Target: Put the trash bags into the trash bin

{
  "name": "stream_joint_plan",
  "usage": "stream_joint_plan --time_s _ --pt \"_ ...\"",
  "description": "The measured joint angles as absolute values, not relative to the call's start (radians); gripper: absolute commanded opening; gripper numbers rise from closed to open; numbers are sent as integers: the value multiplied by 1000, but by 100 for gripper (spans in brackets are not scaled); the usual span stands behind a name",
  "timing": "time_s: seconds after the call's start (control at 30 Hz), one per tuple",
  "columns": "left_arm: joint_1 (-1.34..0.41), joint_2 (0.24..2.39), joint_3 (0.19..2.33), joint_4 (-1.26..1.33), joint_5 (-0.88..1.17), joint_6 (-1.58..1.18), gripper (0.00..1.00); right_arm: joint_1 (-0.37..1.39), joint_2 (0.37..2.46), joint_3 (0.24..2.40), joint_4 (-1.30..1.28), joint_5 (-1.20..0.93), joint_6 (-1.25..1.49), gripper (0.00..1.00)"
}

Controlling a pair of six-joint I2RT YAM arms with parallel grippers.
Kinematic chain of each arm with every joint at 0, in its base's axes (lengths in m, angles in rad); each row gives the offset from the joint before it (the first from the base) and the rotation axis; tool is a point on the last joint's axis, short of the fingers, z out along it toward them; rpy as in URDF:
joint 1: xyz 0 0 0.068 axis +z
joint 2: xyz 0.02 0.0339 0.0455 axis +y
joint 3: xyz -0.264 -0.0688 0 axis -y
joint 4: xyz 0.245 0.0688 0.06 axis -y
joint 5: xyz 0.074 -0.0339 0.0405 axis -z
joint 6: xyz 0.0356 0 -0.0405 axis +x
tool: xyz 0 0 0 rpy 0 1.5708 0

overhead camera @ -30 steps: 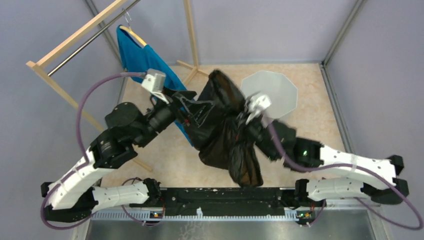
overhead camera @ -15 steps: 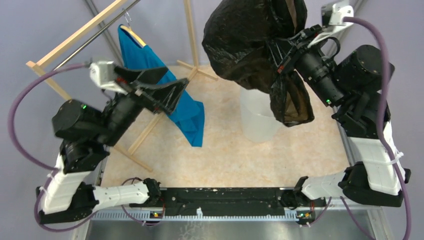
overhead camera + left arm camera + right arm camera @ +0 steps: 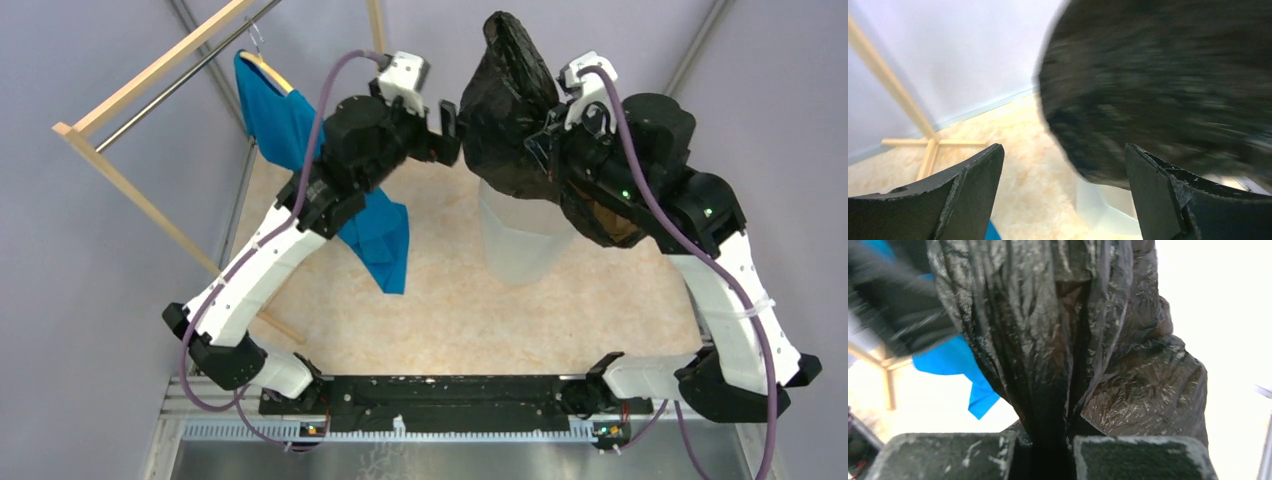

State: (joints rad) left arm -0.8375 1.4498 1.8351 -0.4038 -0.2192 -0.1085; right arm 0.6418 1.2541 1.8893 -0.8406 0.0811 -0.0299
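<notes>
bag (image 3: 510, 110): black, glossy, crinkled, bunched, hanging aloft over bin | bin (image 3: 515, 250): frosted white, translucent, faceted walls, upright, rim partly hidden under bag

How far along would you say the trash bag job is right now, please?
Done: the trash bag is lifted, pinched in the shut right gripper. In hand: it hangs bunched above the trash bin, the open left gripper beside it, holding nothing. Left: lowering it into the bin and releasing; the bag hides the rim, so whether any is inside is unclear.

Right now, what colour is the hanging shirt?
The shirt is blue, clearest in the top view.
</notes>
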Motion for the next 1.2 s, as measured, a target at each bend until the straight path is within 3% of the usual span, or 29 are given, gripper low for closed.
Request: stream_joint_plan --time_s 0.17,0.43,0.63,0.77,0.93,1.07,1.2 --pt "-635 1449 1792 -374 -56 -214 98 570 1201 1889 -828 -73 26 0" --pt "-606 1466 1816 -251 96 -264 98 476 1192 1895 -800 -183 161 0" --pt "-596 1581 1816 -108 334 -363 77 476 1184 1871 -797 -146 203 0" --pt "-640 1715 1816 -52 460 -404 72 475 1158 1822 -809 -70 203 0" --pt "-755 1840 1816 -131 436 -354 70 475 1154 1800 -809 -18 202 0" --pt "-829 1864 1816 -218 403 -298 72 475 1153 1743 -809 19 194 0" --pt "-835 1864 1823 -267 374 -258 83 474 1168 1707 -813 44 183 0"
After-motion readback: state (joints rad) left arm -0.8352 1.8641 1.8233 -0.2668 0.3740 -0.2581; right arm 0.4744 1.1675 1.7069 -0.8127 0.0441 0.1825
